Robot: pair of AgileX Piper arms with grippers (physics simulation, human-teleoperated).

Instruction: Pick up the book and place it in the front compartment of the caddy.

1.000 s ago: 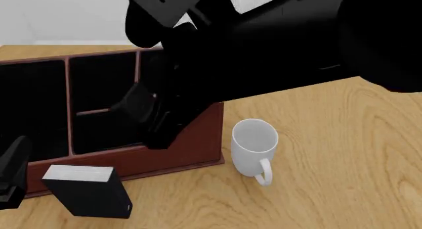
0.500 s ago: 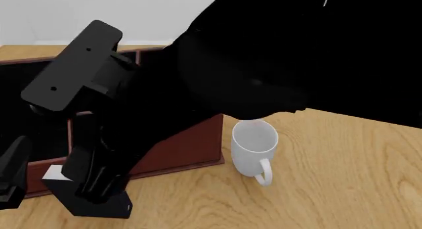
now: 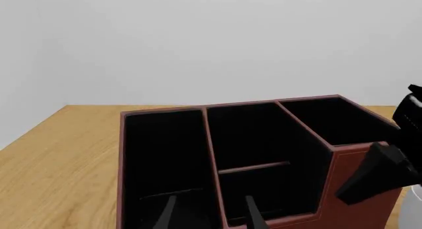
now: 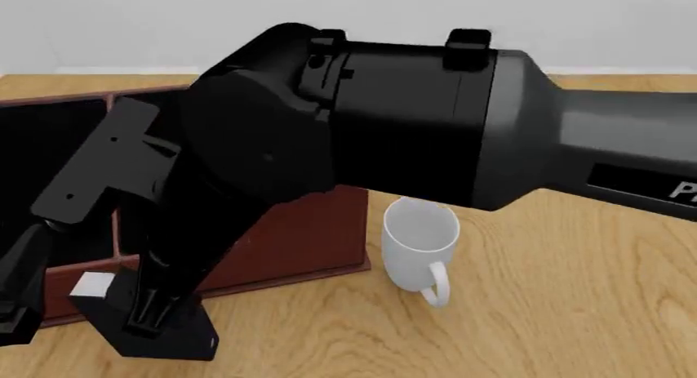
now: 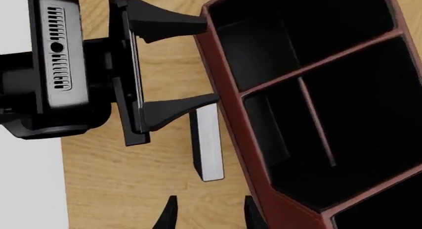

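While the right gripper (image 5: 205, 214) hangs above the thick black hardcover book (image 5: 206, 142), fingers parted and apparently empty; the left gripper (image 3: 207, 216), also open, faces the red-brown leather-look caddy (image 3: 356, 182).

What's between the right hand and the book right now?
Nothing visible. The right hand, open, points straight at the pale page edge of the book, with only bare table between. The open left hand has one finger close to the book's far end, beside the caddy.
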